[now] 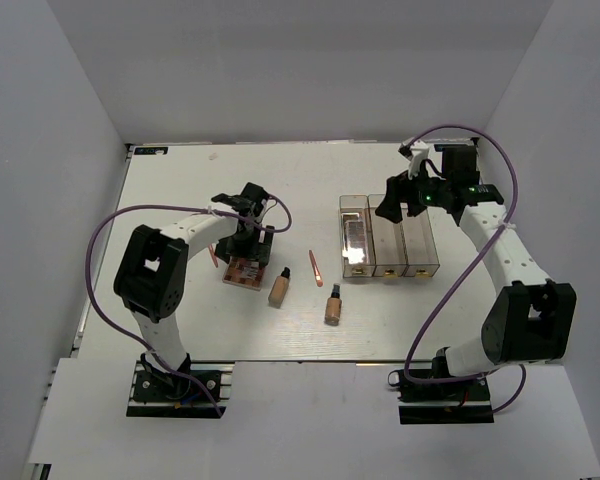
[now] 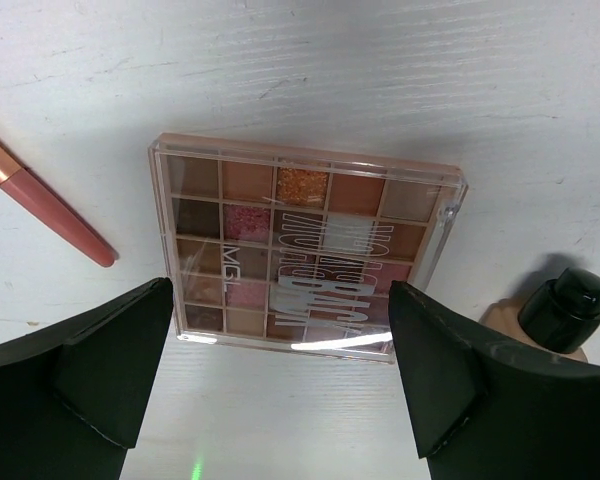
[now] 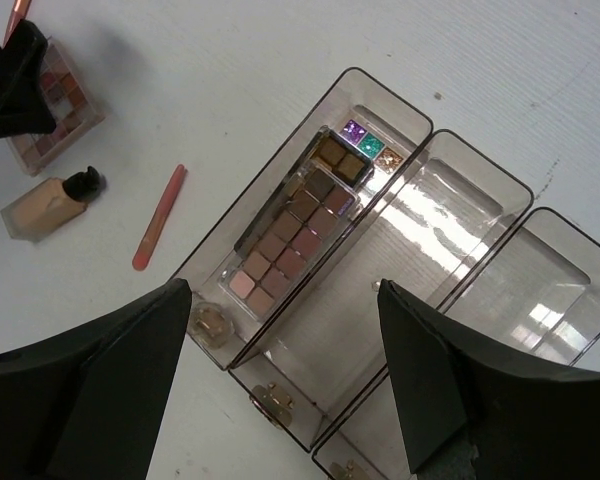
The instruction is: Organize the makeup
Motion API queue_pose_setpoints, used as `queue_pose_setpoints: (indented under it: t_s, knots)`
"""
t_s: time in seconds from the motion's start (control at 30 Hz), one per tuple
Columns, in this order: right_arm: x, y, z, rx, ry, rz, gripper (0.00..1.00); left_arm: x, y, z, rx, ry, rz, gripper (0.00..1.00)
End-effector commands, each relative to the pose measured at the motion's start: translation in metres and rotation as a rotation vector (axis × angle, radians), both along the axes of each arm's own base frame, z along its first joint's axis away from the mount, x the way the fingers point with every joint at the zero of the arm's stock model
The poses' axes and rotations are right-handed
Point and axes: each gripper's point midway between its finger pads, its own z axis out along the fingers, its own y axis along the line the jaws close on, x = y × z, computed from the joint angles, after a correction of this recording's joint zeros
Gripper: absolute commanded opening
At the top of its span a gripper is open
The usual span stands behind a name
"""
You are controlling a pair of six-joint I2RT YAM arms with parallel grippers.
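Left gripper point(image 2: 280, 300) spread wide above a palette point(image 2: 300, 240).
Clear-lidded, brown and pink pans; stick point(image 2: 45, 205) near its left, bottle point(image 2: 565, 305) by its right corner, bare table point(image 2: 380, 60) beyond. Right gripper point(image 3: 285, 290) gaped over the box point(image 3: 380, 90), second palette point(image 3: 295, 225) in its left bay.

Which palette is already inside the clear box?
The long, narrow palette, lying in an end compartment of the clear box. The other, squarer palette sits out on the table, below the left tool.
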Motion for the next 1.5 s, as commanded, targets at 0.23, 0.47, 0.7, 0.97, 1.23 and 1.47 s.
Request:
queue_pose_setpoints:
  t_s: [0.23, 0.47, 0.7, 0.97, 1.23, 1.47]
  knots:
    - [-0.036, 0.050, 0.017, 0.034, -0.044, 0.416, 0.77, 0.022, -0.006, 0.057, -0.135, -0.134, 0.055, 0.98]
    - [-0.027, 0.090, 0.009, -0.014, -0.044, 0.530, 0.68, -0.005, -0.006, 0.091, -0.297, -0.170, 0.205, 0.47]
    - [-0.012, 0.144, -0.006, -0.045, -0.005, 0.569, 0.58, -0.040, -0.011, 0.102, -0.511, -0.180, 0.474, 0.26]
    - [-0.013, 0.208, -0.037, -0.039, 0.109, 0.646, 0.89, -0.080, -0.011, 0.087, -0.694, -0.116, 0.801, 0.47]
    - [-0.022, 0.259, -0.071, -0.026, 0.213, 0.666, 0.89, -0.093, 0.000, 0.087, -0.775, -0.143, 0.996, 0.71]
    - [-0.035, 0.294, -0.086, -0.017, 0.251, 0.667, 0.89, -0.088, 0.000, 0.061, -0.804, -0.131, 1.073, 0.74]
